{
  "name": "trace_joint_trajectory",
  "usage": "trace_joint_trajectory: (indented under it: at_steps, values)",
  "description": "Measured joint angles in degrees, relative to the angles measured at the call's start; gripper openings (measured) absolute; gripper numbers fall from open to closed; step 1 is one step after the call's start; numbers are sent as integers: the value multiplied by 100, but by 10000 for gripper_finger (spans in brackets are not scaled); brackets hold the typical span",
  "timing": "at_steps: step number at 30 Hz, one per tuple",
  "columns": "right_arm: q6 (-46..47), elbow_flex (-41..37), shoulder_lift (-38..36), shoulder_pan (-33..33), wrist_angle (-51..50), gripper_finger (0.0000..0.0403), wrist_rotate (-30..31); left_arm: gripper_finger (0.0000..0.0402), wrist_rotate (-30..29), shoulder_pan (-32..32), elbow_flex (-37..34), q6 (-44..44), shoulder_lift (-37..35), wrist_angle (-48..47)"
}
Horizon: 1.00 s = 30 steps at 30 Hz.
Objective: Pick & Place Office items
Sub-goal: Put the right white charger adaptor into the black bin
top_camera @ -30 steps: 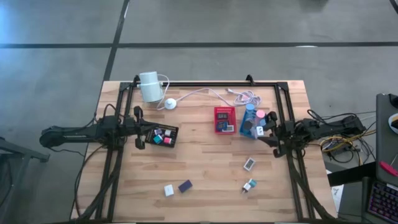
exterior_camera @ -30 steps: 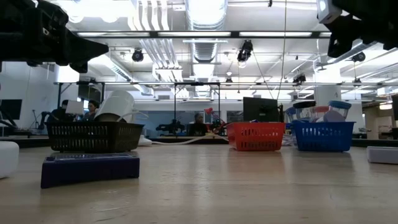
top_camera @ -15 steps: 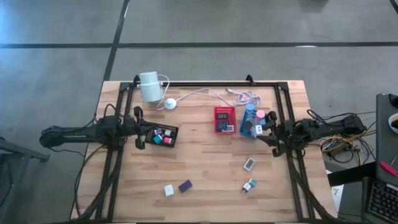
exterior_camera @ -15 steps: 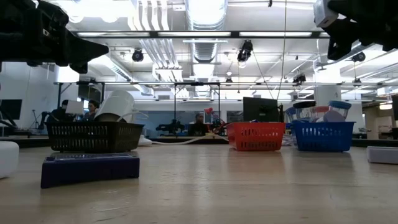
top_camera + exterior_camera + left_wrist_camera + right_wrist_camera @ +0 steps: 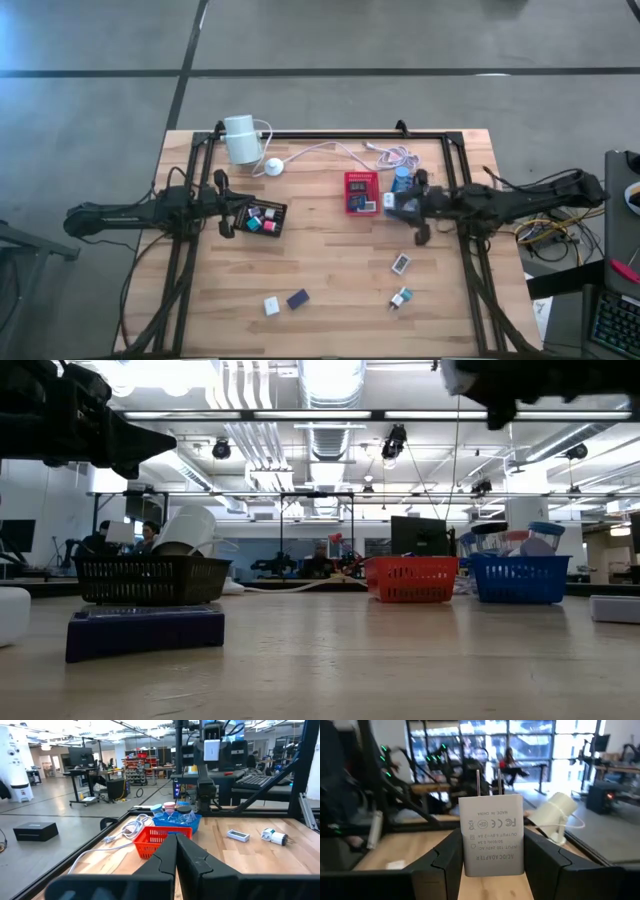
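Note:
My right gripper (image 5: pixel 390 202) reaches in from the table's right and hovers above the blue tray (image 5: pixel 402 176), shut on a white plug adapter (image 5: pixel 492 835) with two metal prongs. Beside it stands the red tray (image 5: pixel 361 191). My left gripper (image 5: pixel 228 208) waits shut at the left end of the black tray (image 5: pixel 262 217), which holds small coloured pieces. Loose office items lie flat on the wood: a white one (image 5: pixel 401 263), a teal-and-white one (image 5: pixel 400 297), a white block (image 5: pixel 271 305) and a dark blue block (image 5: pixel 297 298). My right gripper pinches the adapter's two side faces (image 5: pixel 466 845) between its two fingers (image 5: pixel 445 857). The fingers lie level and come from the table's right. The adapter's printed face shows and its prongs point straight up. It hangs clear above the trays.
A white cylinder (image 5: pixel 240 138), its round puck (image 5: pixel 273 167) and a coiled white cable (image 5: pixel 395 155) lie along the far edge. A black frame rail (image 5: pixel 330 135) runs around the work area. Bare wood lies in the middle and near parts of the table.
My right gripper has swung toward the table's left and risen, carrying the white adapter from the blue tray's right side to above its left side, close to the red tray. The adapter stays held between the fingers.

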Motion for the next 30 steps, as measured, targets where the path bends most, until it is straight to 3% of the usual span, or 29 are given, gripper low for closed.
trace_joint_trajectory:
  at_steps: [4, 12, 23, 30]
  values:
    - [-118, 908, 1227, -347, -276, 156, -138, 16, 0, 0, 0, 0, 0, 2]
    - [-375, 3014, 3680, -1214, -761, 156, -1645, 14, 2, 0, 0, 2, 0, 4]
    - [-797, 5532, 6625, -1335, -776, 156, -2295, 14, -4, 0, 164, 129, -3, 9]
    - [-783, 6625, 7851, -1412, -1303, 156, -2430, 12, -5, 1, 356, 105, -4, 11]
